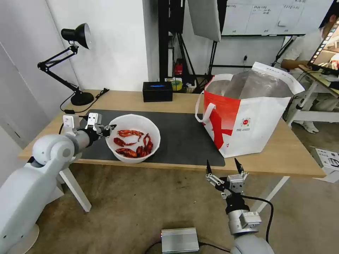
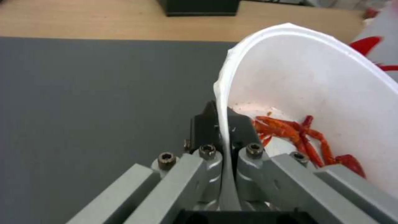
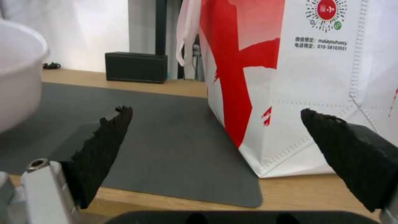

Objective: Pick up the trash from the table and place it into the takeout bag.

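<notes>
On bowl [image 1: 133, 138] rim, left gripper [image 1: 108, 129]

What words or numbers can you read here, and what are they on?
"010-58103931": on the takeout bag, under its round logo.
"maiayouhuncy", as far as it can be read: the line above that number.
Chinese characters beside both lines: too blurred.
Wall charts behind: too small.

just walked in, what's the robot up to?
The left gripper is clamped on the rim of the white bowl of red shells above the dark grey mat. The right gripper waits open, at the table's front edge. The white and red takeout bag stands open to the bowl's right.
</notes>
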